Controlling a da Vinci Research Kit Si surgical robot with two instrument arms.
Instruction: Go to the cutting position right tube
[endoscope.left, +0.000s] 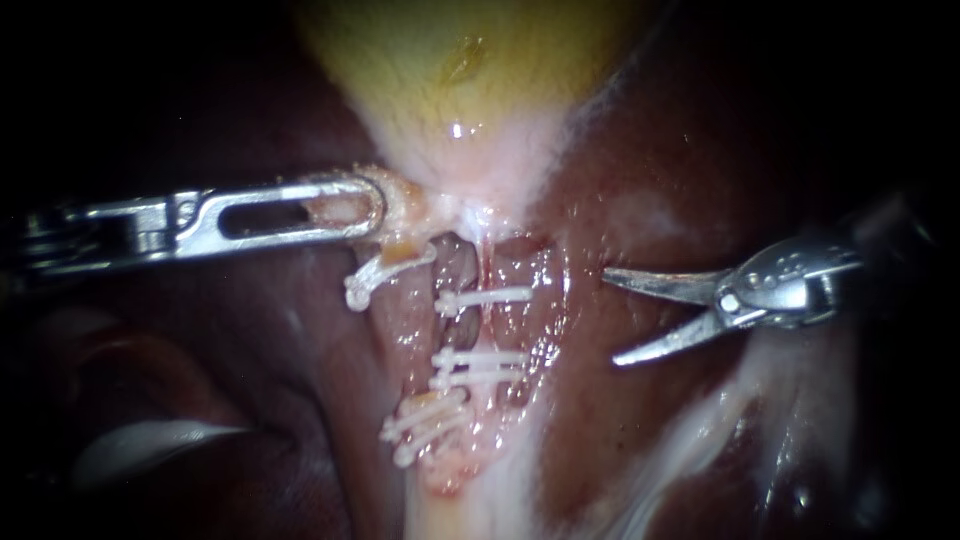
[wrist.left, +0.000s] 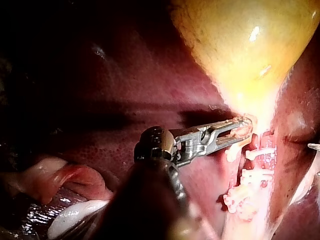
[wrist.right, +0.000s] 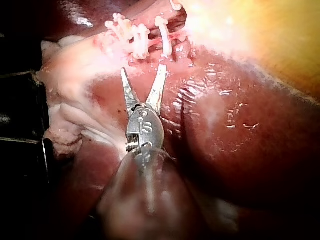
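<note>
With the left instrument (endoscope.left: 340, 207) pincer clamped on tissue, the right instrument (endoscope.left: 612, 316), pincer wide open at centre right, needed to advance leftward, straddling the right tube (endoscope.left: 497, 328) between clips (endoscope.left: 485, 297).

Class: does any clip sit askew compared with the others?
Yes. The uppermost left clip slants, its end jutting free just below the left tool, while the clips on the right tube lie nearly level across it.

You see the right tube (endoscope.left: 503, 326) as a pink, glistening strand, running near to far just below the gallbladder (endoscope.left: 470, 90).
Three white clips (endoscope.left: 485, 297) cross it: one far, two together nearer, with a bare stretch between.
</note>
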